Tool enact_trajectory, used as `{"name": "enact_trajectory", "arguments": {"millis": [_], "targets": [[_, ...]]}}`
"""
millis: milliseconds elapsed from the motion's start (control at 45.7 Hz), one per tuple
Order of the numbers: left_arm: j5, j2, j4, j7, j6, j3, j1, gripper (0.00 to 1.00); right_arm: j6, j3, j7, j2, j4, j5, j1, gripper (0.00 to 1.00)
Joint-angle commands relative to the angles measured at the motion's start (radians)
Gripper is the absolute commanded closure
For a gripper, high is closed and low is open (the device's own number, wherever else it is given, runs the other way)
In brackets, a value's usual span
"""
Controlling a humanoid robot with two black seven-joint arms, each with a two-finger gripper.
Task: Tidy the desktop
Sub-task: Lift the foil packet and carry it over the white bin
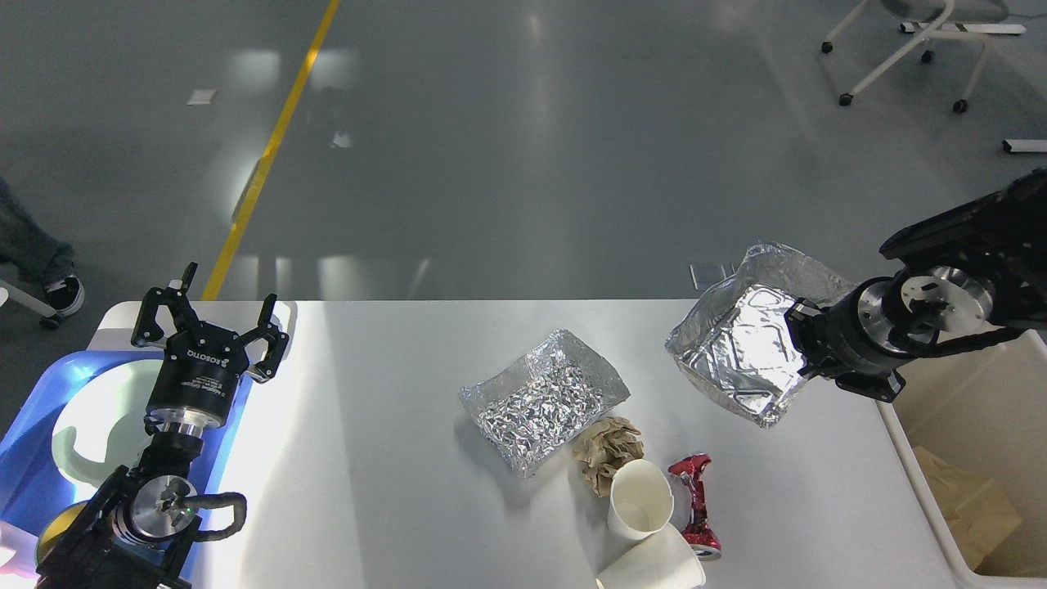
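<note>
The white desktop (pixel 393 458) carries litter near its middle: a crumpled foil tray (pixel 541 398), a brown paper wad (pixel 607 451), two white paper cups (pixel 640 499), (pixel 654 563) and a crushed red can (pixel 695 503). A second foil tray (pixel 748 343) is lifted off the table at the right, tilted, with my right gripper (pixel 806 348) shut on its right edge. My left gripper (pixel 211 325) is open at the far left corner, above the blue tray, holding nothing.
A blue tray (pixel 41 425) with a pale green plate (pixel 102 429) sits at the left end. A beige bin (pixel 965 458) holding brown paper stands off the table's right end. A chair base (pixel 908 49) is on the floor far right.
</note>
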Motion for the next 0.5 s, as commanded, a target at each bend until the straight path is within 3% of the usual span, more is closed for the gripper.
{"name": "enact_trajectory", "arguments": {"millis": [0,153,482], "targets": [[0.000,0.000,0.000,0.000,0.000,0.000,0.000,0.03,0.090,-0.014,0.003,-0.035,0.083,-0.140,0.117,1.00],[0.000,0.000,0.000,0.000,0.001,0.000,0.000,0.03,0.194,-0.006,0.006,-0.046,0.147,-0.331,0.212,1.00],[0.000,0.000,0.000,0.000,0.000,0.000,0.000,0.03,0.221,0.014,0.009,-0.086,0.213,-0.527,0.295,1.00]]}}
